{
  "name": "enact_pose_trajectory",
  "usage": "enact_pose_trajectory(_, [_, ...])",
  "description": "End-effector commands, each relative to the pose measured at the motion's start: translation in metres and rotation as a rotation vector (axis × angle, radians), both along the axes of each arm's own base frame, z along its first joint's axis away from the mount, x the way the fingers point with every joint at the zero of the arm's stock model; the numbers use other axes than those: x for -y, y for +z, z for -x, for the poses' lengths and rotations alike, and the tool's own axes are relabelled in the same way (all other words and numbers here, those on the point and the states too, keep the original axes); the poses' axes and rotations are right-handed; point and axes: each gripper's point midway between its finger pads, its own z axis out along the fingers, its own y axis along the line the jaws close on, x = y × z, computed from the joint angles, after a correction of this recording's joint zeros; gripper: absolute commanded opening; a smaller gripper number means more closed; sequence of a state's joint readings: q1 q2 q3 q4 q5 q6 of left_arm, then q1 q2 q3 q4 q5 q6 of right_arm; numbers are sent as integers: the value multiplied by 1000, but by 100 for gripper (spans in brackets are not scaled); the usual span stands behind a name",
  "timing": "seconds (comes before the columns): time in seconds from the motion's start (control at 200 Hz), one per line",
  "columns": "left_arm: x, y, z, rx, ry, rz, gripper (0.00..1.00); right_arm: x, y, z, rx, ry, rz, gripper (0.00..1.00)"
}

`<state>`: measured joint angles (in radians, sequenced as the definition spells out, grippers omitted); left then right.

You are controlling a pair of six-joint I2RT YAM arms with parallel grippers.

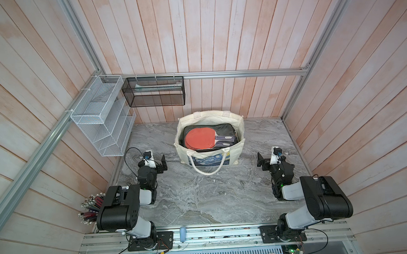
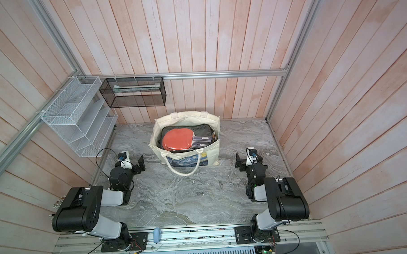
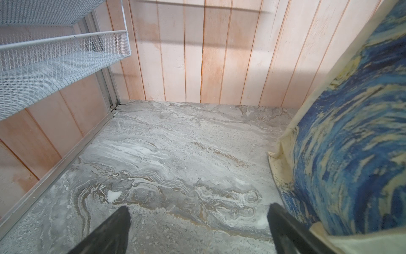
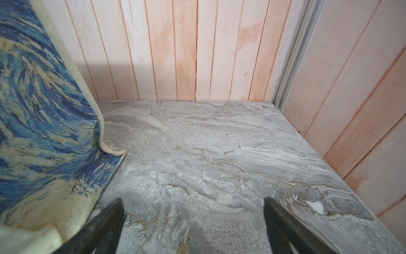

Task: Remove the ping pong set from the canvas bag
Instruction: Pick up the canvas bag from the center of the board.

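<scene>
1. Ping pong set (image 1: 205,138) lies flat inside the canvas bag (image 1: 239,131) in both top views. It is a black zip case with a red-faced paddle (image 2: 176,140) showing on top, its grip pointing toward the right arm's side. The bag stands upright, mouth open, at the back middle of the marble tabletop (image 1: 200,197), close to the plank wall. One cream handle (image 1: 206,172) droops over the printed front onto the marble. The left gripper (image 1: 163,163) and right gripper (image 1: 260,161) sit low on either side of the bag's front. Both are apart from it, with jaws spread wide and nothing between them. A white wire rack (image 1: 99,119) and a black mesh basket (image 1: 154,92) hang on the walls, and a cup of pencils (image 1: 91,208) stands by the left arm's base.
2. In the left wrist view, the left gripper (image 3: 197,210) is spread wide over bare marble. The bag's blue-and-yellow print (image 3: 351,132) is just beside one finger, and contact cannot be judged. The white rack (image 3: 55,66) hangs on the other side.
3. In the right wrist view, the right gripper (image 4: 193,201) is equally wide and empty. The printed side of the bag (image 4: 44,121) is just beside one finger.
</scene>
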<state>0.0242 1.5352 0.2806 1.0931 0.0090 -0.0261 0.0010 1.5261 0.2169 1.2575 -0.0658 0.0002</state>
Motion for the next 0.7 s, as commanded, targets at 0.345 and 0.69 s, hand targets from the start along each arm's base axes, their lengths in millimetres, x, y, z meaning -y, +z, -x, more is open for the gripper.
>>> enact_pose_trajectory(0.345, [2,138,-6,-18,15,126,100,-9,144,-53,-120,28,-91,99])
enact_pose_trajectory(0.69, [101,232,7,-157,-425,195,100,-91,224,-34,-188,357,-172,99])
